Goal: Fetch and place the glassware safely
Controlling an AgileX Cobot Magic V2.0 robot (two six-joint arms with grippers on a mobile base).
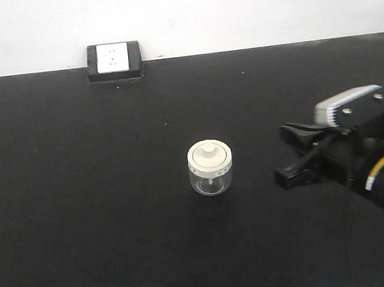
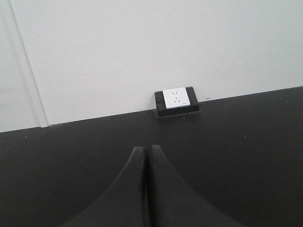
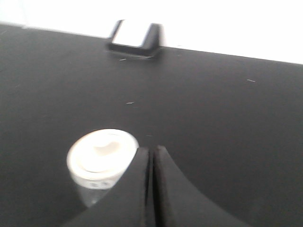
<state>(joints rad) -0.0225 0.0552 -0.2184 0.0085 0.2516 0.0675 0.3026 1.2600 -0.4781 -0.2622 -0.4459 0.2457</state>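
The glassware [image 1: 210, 168] is a small clear jar with a cream-white knobbed lid, standing upright near the middle of the black table [image 1: 80, 199]. My right gripper [image 1: 286, 153] hovers to the jar's right, apart from it. In the right wrist view the jaws [image 3: 152, 149] are shut with nothing between them, and the glassware [image 3: 102, 156] sits just left of the fingertips, blurred. In the left wrist view my left gripper [image 2: 146, 149] is shut and empty over bare black table, with no jar in sight. The left arm does not show in the front view.
A black box with a white socket face [image 1: 114, 60] sits at the table's far edge against the white wall [image 1: 245, 4]. This socket box [image 2: 176, 100] also shows ahead of the left gripper, and the socket box [image 3: 135, 37] lies far beyond the jar.
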